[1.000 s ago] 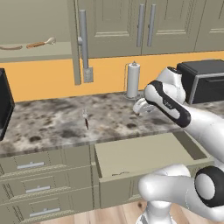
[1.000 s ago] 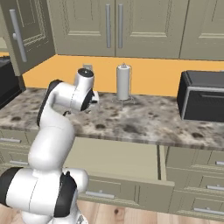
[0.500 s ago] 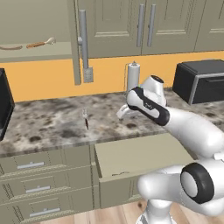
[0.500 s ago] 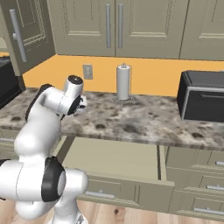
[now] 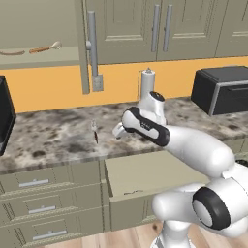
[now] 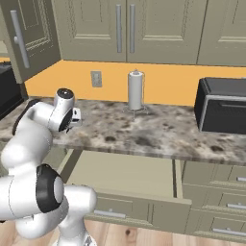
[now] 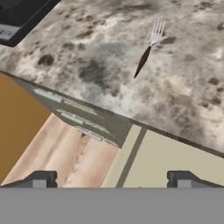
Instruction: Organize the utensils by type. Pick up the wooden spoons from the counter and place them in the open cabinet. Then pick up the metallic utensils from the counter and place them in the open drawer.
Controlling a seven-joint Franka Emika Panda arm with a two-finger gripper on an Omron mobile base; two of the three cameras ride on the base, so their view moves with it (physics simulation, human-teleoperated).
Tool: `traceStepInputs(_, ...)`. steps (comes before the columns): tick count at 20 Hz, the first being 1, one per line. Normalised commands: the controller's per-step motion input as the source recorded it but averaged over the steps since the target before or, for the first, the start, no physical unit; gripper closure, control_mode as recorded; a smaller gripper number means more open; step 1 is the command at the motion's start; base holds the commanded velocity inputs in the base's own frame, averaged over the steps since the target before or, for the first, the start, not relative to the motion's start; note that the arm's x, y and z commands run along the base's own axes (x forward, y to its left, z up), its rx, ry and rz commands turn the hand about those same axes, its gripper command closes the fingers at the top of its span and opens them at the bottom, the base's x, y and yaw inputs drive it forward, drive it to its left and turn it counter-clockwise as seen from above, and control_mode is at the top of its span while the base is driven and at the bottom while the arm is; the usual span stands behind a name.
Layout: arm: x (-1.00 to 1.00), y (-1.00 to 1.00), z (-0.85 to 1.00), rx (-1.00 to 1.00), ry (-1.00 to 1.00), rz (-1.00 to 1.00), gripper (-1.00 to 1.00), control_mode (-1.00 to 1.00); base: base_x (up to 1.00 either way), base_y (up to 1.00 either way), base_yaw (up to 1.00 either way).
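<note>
Kitchen: stone counter point(image 5: 48, 138), wall cabinets point(image 6: 125, 29), drawers point(image 5: 34, 183), paper-towel roll point(image 6: 135, 90)

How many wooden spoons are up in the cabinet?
2. Both wooden spoons lie on the open cabinet shelf: the darker brown one to the left, the orange-brown one with the pale bowl right of it. Others could be hidden beyond the picture's edge.

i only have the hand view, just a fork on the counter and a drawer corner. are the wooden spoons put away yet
Observer: Yes, both wooden spoons lie on the open cabinet's shelf.
Operator: is the drawer pulled out enough
Observer: The drawer is wide open, with a thin dark utensil partly visible inside.
Operator: gripper holding anything
Observer: No, the gripper is open, beside the fork.
</note>
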Motion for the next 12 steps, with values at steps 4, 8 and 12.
traceStepInputs(4,0.38,0.39,0.0,-0.01,0.0,-0.04,-1.0,-1.0,0.0,0.0,0.0)
traceStepInputs(8,0.09,0.02,0.0,0.0,0.0,0.0,-1.0,-1.0,0.0,0.0,0.0)
traceStepInputs(12,0.09,0.0,-0.11,0.0,0.0,0.0,-1.0,-1.0,0.0,0.0,0.0)
